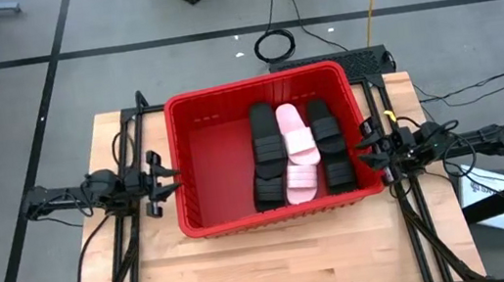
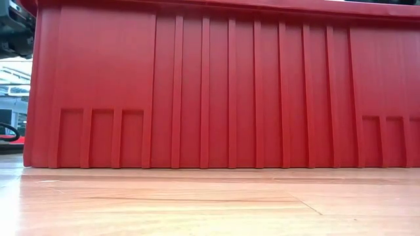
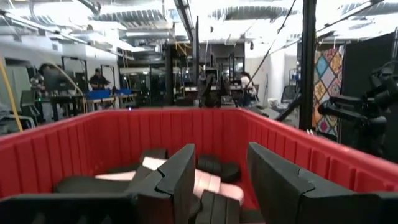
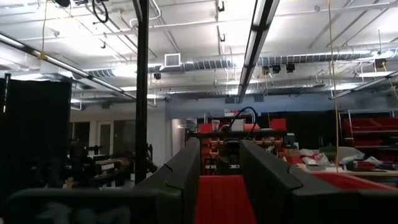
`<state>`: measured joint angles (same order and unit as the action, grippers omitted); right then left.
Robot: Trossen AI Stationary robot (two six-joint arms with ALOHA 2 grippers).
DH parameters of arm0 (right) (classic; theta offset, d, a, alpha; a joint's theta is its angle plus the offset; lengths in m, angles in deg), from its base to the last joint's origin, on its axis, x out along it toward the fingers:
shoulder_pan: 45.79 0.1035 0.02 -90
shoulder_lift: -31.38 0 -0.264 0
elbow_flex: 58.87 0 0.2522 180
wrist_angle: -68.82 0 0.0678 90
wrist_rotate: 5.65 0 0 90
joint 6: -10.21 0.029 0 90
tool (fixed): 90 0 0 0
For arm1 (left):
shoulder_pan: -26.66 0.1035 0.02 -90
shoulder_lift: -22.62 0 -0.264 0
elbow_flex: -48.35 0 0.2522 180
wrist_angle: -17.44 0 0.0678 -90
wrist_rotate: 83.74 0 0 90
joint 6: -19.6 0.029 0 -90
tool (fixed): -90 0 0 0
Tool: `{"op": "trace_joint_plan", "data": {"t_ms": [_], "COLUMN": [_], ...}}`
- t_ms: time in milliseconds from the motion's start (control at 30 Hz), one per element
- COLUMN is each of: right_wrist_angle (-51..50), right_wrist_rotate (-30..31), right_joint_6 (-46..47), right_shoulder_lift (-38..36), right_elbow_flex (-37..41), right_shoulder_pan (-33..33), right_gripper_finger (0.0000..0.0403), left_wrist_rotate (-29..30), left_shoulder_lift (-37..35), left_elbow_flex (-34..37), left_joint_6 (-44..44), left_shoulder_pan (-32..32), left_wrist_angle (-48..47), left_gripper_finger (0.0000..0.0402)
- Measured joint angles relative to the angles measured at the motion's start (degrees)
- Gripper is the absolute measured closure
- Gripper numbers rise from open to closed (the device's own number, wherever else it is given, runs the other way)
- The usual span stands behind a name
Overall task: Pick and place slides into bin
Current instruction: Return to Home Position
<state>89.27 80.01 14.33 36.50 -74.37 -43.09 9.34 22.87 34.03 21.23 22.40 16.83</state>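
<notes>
Your left gripper (image 1: pixel 169 179) hangs parted and empty just outside the bin's (image 1: pixel 211 166) left wall. Your right gripper (image 1: pixel 364 152) matches it opposite. The slides (image 1: pixel 296 137) lie inside, with bare table (image 1: pixel 279 266) in front.

I read the large rectangular red plastic bin (image 1: pixel 211 166) as standing on the pale wooden plank table (image 1: pixel 279 266), directly between the two sets of jaws. The left gripper (image 1: pixel 169 180) sits just outside one short wall and the right gripper (image 1: pixel 365 153) just outside the opposite wall. The jaws face each other across the bin. The black and pale pink wide-strap slides (image 1: pixel 298 149) lie inside the bin, piled in the half nearer the right jaws and well apart from the left jaws. The pink ones lie between the black ones, touching them.
</notes>
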Motion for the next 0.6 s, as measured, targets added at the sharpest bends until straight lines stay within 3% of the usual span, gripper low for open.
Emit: {"op": "trace_joint_plan", "data": {"t_ms": [600], "right_wrist_angle": [-6.41], "right_wrist_rotate": [0.04], "right_joint_6": [-6.81], "right_shoulder_lift": [0.00], "right_elbow_flex": [0.11], "right_shoulder_pan": [0.00], "right_gripper_finger": [0.0298], "left_wrist_rotate": [-0.08], "left_shoulder_lift": [0.07], "left_elbow_flex": [-0.02], "left_joint_6": [-0.11], "left_shoulder_pan": [0.00], "left_wrist_angle": [-1.80], "left_gripper_finger": [0.0249]}}
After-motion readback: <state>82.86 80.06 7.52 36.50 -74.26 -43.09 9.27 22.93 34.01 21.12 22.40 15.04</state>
